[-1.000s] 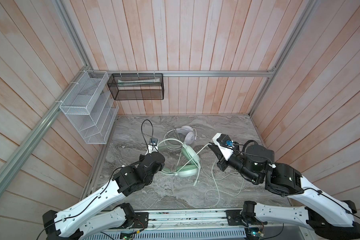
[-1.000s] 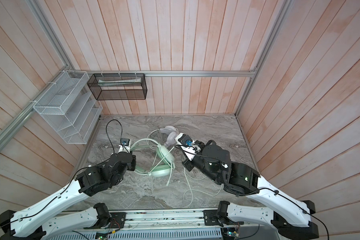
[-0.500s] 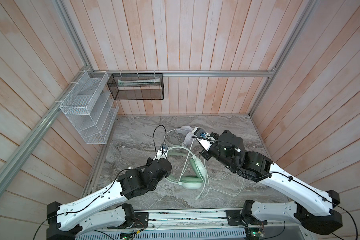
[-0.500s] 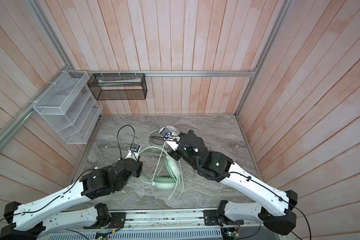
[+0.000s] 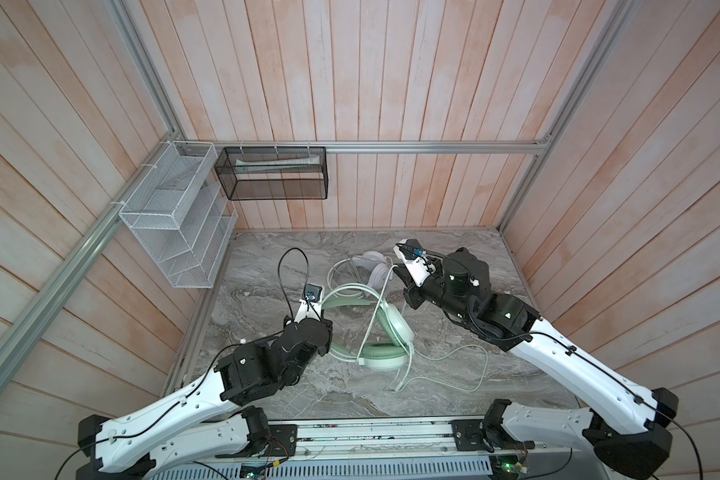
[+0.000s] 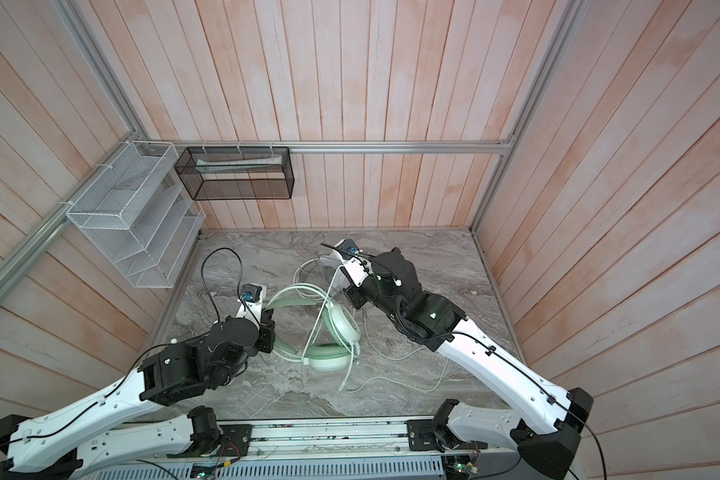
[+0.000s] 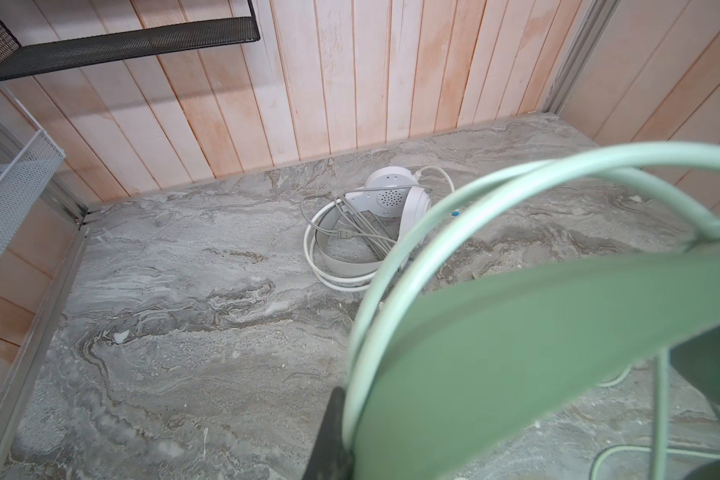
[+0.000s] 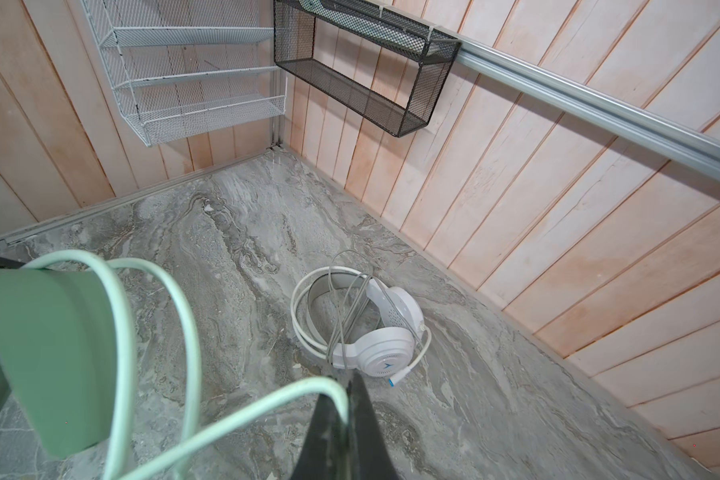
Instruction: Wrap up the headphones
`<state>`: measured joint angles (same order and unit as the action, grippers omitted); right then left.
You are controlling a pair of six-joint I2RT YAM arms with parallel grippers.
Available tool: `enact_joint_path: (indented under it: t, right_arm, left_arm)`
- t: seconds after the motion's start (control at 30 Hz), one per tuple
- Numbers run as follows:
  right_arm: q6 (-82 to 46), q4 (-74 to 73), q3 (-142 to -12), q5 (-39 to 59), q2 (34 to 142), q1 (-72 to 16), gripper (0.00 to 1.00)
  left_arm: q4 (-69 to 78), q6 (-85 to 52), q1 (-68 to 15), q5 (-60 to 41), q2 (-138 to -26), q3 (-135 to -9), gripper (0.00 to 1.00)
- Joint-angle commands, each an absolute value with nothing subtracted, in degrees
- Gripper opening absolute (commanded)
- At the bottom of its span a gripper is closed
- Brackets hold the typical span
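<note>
The mint green headphones [image 5: 387, 332] [image 6: 333, 332] lie mid-table, earcups toward the front. My left gripper [image 5: 328, 328] [image 6: 272, 328] [image 7: 346, 440] is shut on their headband [image 7: 516, 353], with a loop of cable beside the finger. My right gripper [image 5: 396, 272] [image 6: 341, 277] [image 8: 348, 399] is shut on the green cable [image 8: 225, 419], which runs taut from the earcups up to it. The white headphones [image 5: 371, 266] [image 7: 391, 195] [image 8: 383, 353], cable coiled around them, lie on the table just beyond and below the right gripper, partly hidden in a top view.
Slack green cable [image 5: 466, 374] [image 6: 412, 374] trails over the marble table [image 5: 267, 266] toward the front right. A white wire shelf [image 5: 175, 224] hangs on the left wall. A black mesh basket [image 5: 275, 174] hangs on the back wall. Wooden walls close three sides.
My right gripper has swung from the right side toward the far middle, pulling the green cable taut over the headband. The left gripper and green headphones shifted slightly.
</note>
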<state>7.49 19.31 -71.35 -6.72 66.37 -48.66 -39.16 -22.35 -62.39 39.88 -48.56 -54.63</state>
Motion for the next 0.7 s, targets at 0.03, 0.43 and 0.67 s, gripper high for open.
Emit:
enact_joint_path:
  t: [0.03,0.43,0.67]
  right_arm:
    - [3.5,12.8,-70.4,-6.9,68.3,-46.3,0.0]
    - [-0.8,1.5,-59.9,-2.3,66.3,-45.9,0.03]
    - [-1.0,-0.8,-57.6,1.6,65.7,-45.9,0.22]
  left_arm:
    - [-41.2,-23.3,-63.5,33.2,-43.8,-54.8,0.0]
    - [-34.6,-28.8,-63.5,30.4,-38.8,-58.6,0.0]
    - [-31.9,-32.8,-63.5,25.7,-38.5,-61.4,0.0]
